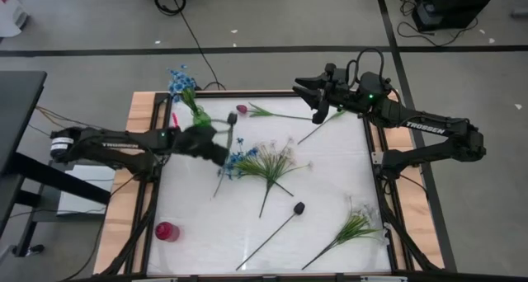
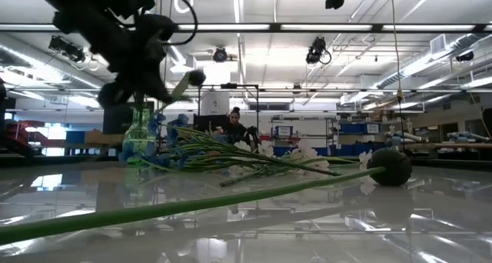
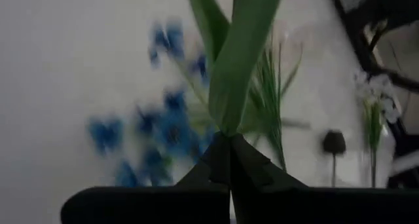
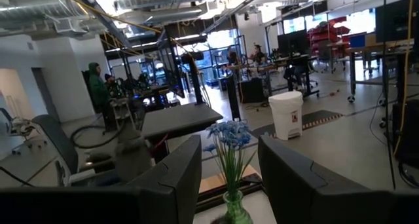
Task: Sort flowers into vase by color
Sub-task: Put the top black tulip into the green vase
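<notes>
1. Left tool (image 1: pixel 216 143) hangs above the middle of the white surface (image 1: pixel 330 191), its two dark fingers (image 3: pixel 245 165) pressed together on a broad green stem or leaf (image 3: pixel 239 60) of one artificial sprig; which blossom it carries I cannot tell.
2. Beneath and just beside it lies a loose heap of blue-clustered and white-blossomed sprigs (image 1: pixel 260 162), tangled across each other.
3. Behind it, near the far-left corner, a green glass vase (image 1: pixel 200 115) already holds a bunch of blue flowers (image 1: pixel 181 80).
4. Farther out lie a dark pink-red tulip bud (image 1: pixel 242 110), a blackish bud on a long stem (image 1: pixel 298 208), a white-blossomed sprig (image 1: pixel 351 227) and a small red vessel (image 1: pixel 167 231).
5. Right tool (image 1: pixel 316 91) waits at the far edge, fingers apart and holding nothing.
6. These sprigs look light, thin and springy; I judge that gripping mid-stem, clear of the leaves and blossoms, is safest, since tangled stems may drag neighbours along.
</notes>
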You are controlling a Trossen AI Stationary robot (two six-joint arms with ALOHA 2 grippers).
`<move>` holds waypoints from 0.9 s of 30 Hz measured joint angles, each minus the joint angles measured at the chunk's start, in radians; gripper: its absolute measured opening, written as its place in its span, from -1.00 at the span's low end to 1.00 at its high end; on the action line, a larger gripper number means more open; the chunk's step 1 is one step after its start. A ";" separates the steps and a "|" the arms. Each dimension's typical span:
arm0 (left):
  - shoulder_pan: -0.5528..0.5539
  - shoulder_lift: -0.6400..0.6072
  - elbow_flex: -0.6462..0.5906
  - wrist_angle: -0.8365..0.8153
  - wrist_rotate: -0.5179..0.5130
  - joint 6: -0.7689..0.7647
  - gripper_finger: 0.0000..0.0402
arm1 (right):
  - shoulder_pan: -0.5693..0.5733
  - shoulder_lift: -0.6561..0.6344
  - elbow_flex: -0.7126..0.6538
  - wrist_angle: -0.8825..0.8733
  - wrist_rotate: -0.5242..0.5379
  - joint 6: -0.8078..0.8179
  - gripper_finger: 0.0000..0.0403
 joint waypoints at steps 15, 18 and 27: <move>0.371 -0.034 0.381 -0.081 0.002 0.789 -1.00 | 0.000 0.000 0.000 0.000 0.000 0.000 -0.21; 0.408 -0.038 0.425 -0.110 -0.061 0.833 -1.00 | 0.000 0.000 0.000 0.000 0.000 0.000 -0.21; 0.485 -0.141 0.386 -0.100 -0.252 0.841 -1.00 | 0.000 0.000 0.000 0.000 0.000 0.000 -0.21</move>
